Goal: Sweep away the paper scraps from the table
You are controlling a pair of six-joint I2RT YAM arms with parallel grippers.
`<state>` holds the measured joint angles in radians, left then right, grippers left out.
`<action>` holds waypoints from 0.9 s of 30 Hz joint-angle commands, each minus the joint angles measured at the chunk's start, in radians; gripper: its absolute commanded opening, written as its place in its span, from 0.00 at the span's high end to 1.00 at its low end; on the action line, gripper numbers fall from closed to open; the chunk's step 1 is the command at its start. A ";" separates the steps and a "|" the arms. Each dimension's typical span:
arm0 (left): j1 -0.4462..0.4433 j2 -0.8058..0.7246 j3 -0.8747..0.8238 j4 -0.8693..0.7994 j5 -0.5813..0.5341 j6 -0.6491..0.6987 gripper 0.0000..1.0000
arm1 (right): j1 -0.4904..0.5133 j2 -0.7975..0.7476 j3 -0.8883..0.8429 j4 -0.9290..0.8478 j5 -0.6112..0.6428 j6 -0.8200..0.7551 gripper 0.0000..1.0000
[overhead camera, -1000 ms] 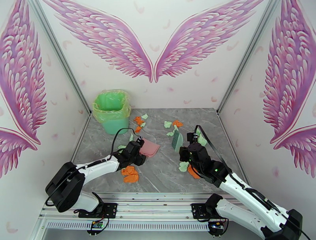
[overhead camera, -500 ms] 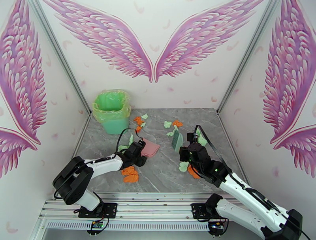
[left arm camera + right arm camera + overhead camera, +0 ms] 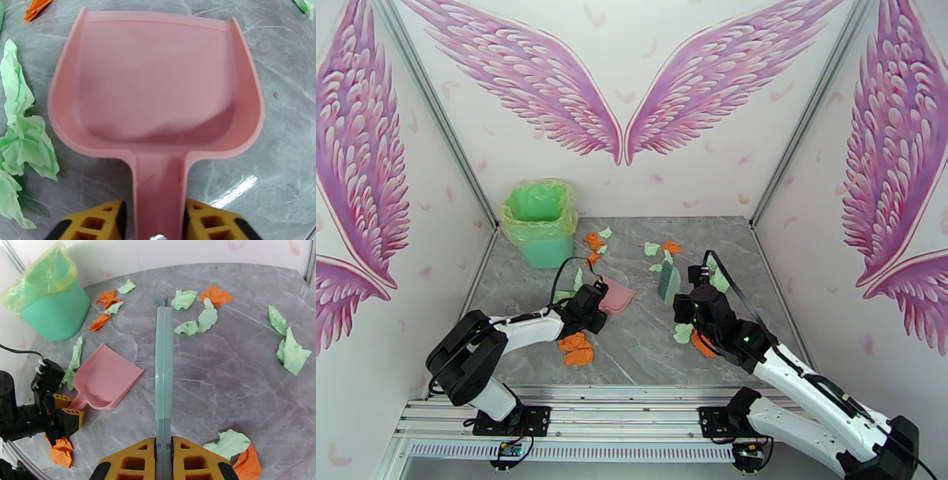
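Many small crumpled paper scraps point(image 3: 577, 348), bright orange and pale mint green, lie scattered on the grey marble-patterned table point(image 3: 648, 355) around a flat pink plastic dustpan point(image 3: 158, 87). Green ones lie just beside its left wall. The left gripper point(image 3: 158, 223) is open around the dustpan's handle. Right of the dustpan, the right gripper point(image 3: 164, 447) pinches a long teal hand brush point(image 3: 164, 358). Beyond the dustpan stands a green bag-lined bin point(image 3: 51, 307).
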<state>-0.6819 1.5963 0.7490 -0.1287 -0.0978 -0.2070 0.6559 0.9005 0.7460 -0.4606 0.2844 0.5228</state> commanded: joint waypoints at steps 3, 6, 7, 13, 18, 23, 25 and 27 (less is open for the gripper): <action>-0.004 0.007 0.041 -0.003 0.006 0.012 0.76 | -0.009 0.011 0.021 0.028 -0.016 0.005 1.00; -0.006 -0.011 0.053 -0.030 0.018 0.014 0.86 | -0.012 0.015 0.027 0.027 -0.022 0.005 1.00; -0.006 -0.024 0.056 -0.041 0.021 0.012 0.90 | -0.013 0.016 0.030 0.026 -0.025 0.003 1.00; -0.005 -0.174 0.105 -0.162 0.003 -0.003 1.00 | -0.019 0.025 0.061 -0.001 -0.039 0.004 1.00; 0.007 -0.335 0.178 -0.307 -0.071 -0.024 1.00 | -0.021 0.046 0.101 -0.055 -0.065 0.005 1.00; 0.056 -0.465 0.225 -0.436 -0.153 -0.040 1.00 | -0.022 0.129 0.158 -0.073 -0.203 -0.001 1.00; 0.083 -0.501 0.235 -0.481 -0.177 -0.047 1.00 | -0.019 0.190 0.187 -0.058 -0.301 0.021 1.00; 0.114 -0.542 0.232 -0.511 -0.187 -0.056 1.00 | -0.018 0.255 0.211 -0.010 -0.402 0.064 1.00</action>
<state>-0.5964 1.0935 0.9596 -0.5163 -0.2306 -0.2432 0.6392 1.0969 0.9089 -0.5079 0.0593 0.5354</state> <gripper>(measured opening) 0.267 0.141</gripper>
